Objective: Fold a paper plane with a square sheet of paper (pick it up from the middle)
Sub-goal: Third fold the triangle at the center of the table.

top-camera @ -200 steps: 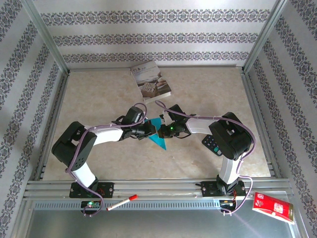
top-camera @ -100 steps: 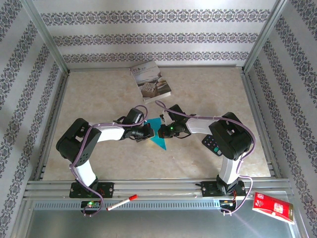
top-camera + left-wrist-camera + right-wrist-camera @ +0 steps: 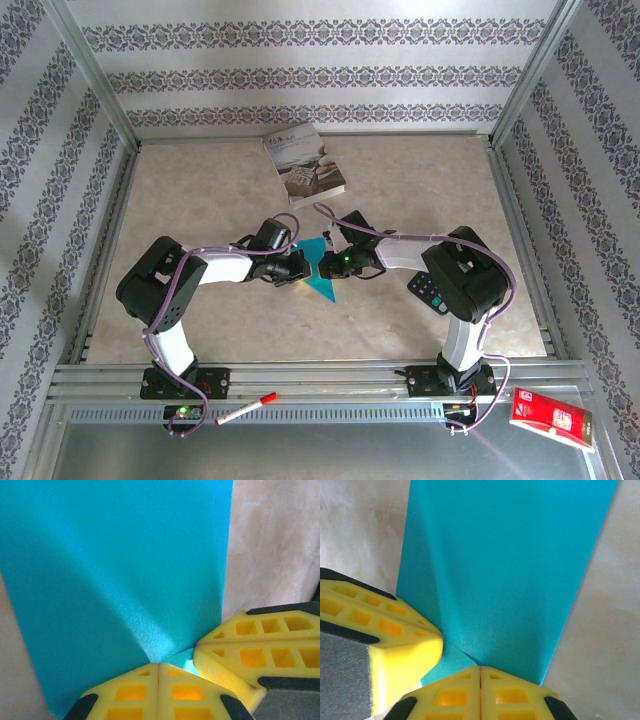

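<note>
The square sheet of paper (image 3: 321, 281) is teal-blue and folded to a pointed shape, its tip toward the near edge, lying mid-table between both arms. My left gripper (image 3: 300, 268) meets it from the left and my right gripper (image 3: 326, 265) from the right, fingertips almost touching each other. In the left wrist view the sheet of paper (image 3: 115, 565) rises from my left gripper (image 3: 158, 665), whose yellow pads are pressed together on a crease. The right wrist view shows the sheet of paper (image 3: 510, 565) pinched the same way by my right gripper (image 3: 480, 669).
A grey-white book (image 3: 305, 163) lies at the back of the table. A black remote (image 3: 428, 291) sits by the right arm. A red pen (image 3: 247, 408) rests on the front rail and a red packet (image 3: 550, 418) at the near right.
The left arm's elbow has swung slightly right and up, its gripper staying almost in place. The paper and the right arm have hardly moved.
</note>
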### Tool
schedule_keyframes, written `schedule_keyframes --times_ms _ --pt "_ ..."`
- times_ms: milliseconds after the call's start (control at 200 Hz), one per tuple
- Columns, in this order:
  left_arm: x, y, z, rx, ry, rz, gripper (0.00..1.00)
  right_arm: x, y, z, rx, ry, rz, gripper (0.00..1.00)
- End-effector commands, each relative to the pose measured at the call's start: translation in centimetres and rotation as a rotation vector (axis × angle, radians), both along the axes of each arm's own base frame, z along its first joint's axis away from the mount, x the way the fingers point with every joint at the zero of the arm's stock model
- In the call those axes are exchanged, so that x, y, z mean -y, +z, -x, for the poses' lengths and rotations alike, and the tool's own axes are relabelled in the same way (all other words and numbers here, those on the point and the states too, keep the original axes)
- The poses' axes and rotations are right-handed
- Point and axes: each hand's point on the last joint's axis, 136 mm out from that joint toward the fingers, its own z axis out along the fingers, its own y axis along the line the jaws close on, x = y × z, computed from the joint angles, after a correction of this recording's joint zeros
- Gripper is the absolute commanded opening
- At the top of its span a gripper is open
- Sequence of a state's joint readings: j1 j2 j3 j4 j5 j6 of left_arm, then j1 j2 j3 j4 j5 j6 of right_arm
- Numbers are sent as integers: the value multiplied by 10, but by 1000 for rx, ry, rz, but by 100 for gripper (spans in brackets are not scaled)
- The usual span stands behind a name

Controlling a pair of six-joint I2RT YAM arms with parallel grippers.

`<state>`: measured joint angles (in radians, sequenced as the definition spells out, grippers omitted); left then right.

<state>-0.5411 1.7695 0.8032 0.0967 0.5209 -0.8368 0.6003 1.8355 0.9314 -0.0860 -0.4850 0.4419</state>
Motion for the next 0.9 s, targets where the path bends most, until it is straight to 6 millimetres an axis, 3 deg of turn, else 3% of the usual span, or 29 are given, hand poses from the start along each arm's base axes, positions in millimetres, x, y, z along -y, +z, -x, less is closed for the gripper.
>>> schedule_keyframes --times_ms 0,275,480,679,899 --pt "-19 -27 11 -60 1 -96 0 22 -27 23 -81 -1 133 12" --pt "-24 -38 19 -80 -13 -121 0 28 14 13 -22 -23 96 25" --pt "-24 -36 19 -76 -13 -119 0 46 37 29 10 -53 88 28" --pt "-24 -35 18 -72 -12 -119 0 19 44 63 -29 -13 -17 17" --pt "-24 -36 17 -76 -14 -122 0 -9 35 65 -47 41 -25 9"
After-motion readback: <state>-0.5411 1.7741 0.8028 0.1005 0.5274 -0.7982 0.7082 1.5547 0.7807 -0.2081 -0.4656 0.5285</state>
